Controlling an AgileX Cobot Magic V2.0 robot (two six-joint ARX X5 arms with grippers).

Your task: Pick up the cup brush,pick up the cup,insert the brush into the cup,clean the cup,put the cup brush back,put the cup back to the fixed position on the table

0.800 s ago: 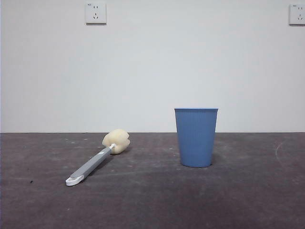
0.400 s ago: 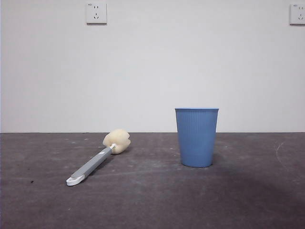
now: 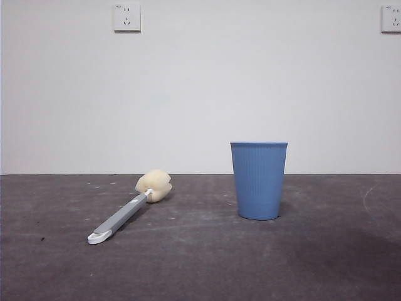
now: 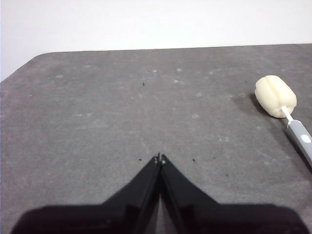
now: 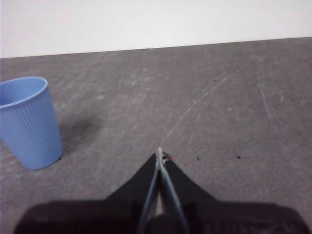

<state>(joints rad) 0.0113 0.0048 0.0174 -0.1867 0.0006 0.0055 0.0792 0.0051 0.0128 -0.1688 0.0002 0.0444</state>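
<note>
The cup brush [image 3: 128, 209] lies flat on the table [image 3: 200, 263] at the left, cream sponge head toward the wall, white looped end toward the camera. The blue ribbed cup [image 3: 258, 180] stands upright to its right, empty. Neither gripper shows in the front view. In the left wrist view my left gripper [image 4: 159, 158] is shut and empty above bare table, with the cup brush [image 4: 282, 105] off to one side. In the right wrist view my right gripper [image 5: 160, 155] is shut and empty, with the cup [image 5: 27, 122] standing apart from it.
A plain white wall with two power sockets [image 3: 126, 17] rises behind the table. A pale curved scratch [image 3: 366, 197] marks the table at the right. The table's rounded corner shows in the left wrist view [image 4: 29, 61].
</note>
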